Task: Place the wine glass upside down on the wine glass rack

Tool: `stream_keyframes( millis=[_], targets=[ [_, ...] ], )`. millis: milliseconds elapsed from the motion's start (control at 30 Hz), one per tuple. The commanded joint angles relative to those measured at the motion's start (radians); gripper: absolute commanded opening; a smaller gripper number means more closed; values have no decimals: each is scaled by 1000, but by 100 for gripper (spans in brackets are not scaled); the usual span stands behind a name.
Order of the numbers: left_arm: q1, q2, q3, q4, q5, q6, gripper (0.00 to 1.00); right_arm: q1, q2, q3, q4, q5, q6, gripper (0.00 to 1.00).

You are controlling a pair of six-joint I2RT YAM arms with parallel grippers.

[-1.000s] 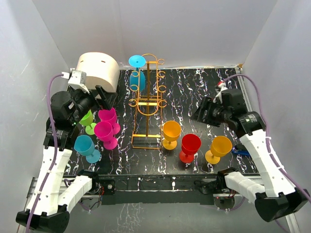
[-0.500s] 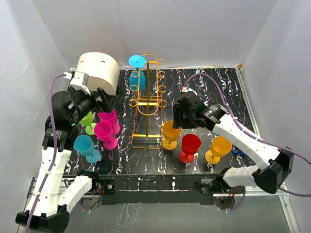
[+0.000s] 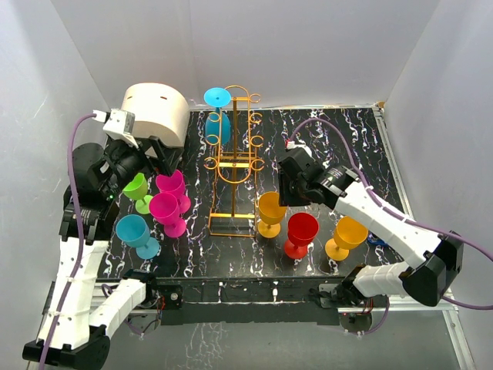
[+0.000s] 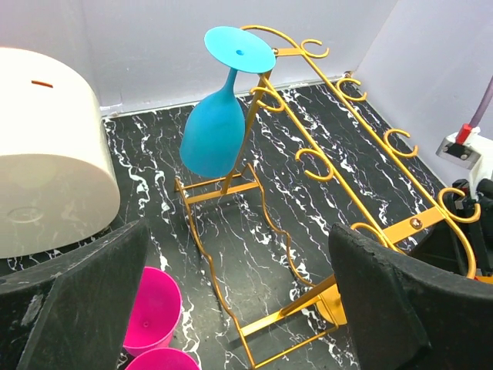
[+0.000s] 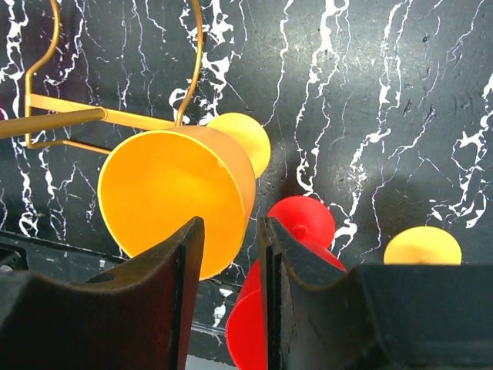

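I am counting eight glasses. One blue glass is hanging upside down from a top hook on the left side of the rack, which is standing mid-table. Seven more are standing upright on the table. To the rack's left are one green glass, two pink glasses and one teal glass. To its right are the orange glass by the rack, one red glass and a second orange glass. One cream drum is sitting at the back left. I am holding my left gripper above the pink glasses, jaws spread wide and gripping nothing. I am hovering my right gripper over the rim of the orange glass by the rack, jaws only narrowly apart.
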Motion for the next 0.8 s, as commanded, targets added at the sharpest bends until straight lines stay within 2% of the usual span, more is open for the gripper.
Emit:
stream_keyframes(
  millis=[0, 100, 300, 400, 567, 767],
  targets=[
    [-5, -14, 43, -25, -11, 23, 99, 7, 23, -9, 31, 33, -11, 31],
    [-8, -16, 43, -28, -16, 27, 99, 6, 40, -26, 55, 32, -17, 27],
    [-15, -11, 80, -39, -13, 36, 99, 10, 60, -33, 87, 61, -25, 6],
    [-19, -8, 112, -44, -10, 38, 99, 13, 50, -34, 109, 94, -28, 0],
    [-20, -5, 163, -44, 18, 23, 99, 13, -2, -43, 137, 168, -28, 0],
    [-29, 17, 232, 2, 163, -59, 99, 12, -109, -42, 147, 313, -12, 0]
  ],
)
